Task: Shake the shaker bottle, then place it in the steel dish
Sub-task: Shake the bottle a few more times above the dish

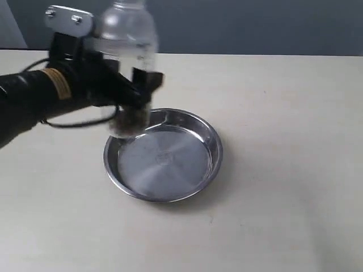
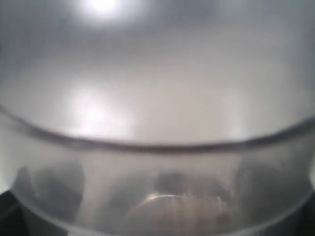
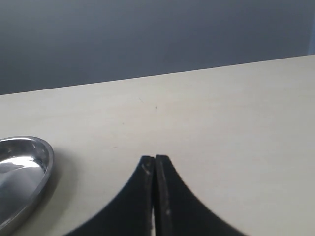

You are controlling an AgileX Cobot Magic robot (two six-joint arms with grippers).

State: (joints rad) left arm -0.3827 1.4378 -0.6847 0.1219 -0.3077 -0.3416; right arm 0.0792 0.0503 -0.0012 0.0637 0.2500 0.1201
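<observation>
So the left gripper (image 1: 138,90) has its black fingers clamped around the lower middle of the clear frosted plastic shaker bottle (image 1: 127,34) with the domed top. It's holding it upright over roughly the 10 o'clock rim of the round shallow shiny steel dish (image 1: 212,148), which sits on the pale beige tabletop (image 1: 283,198). I can't tell for sure whether the base clears the rim. The bottle is smeared in the exterior view, so my guess is it's mid-shake, not the set-down part yet. From the left wrist camera the frosted wall fills everything, with brown bits (image 2: 189,201) down at the base. The right gripper (image 3: 155,164) hangs well above the table, fingers pressed together on nothing, with the dish rim just peeking into its camera. Handling-wise I'd expect light, stiff, kinda slick plastic with loose contents shifting the weight, so a firm squeeze on the straight body below the dome seems right, not the cap. The dish is way wider than the bottle, so landing it flat should be forgiving, though it might skid on steel.
</observation>
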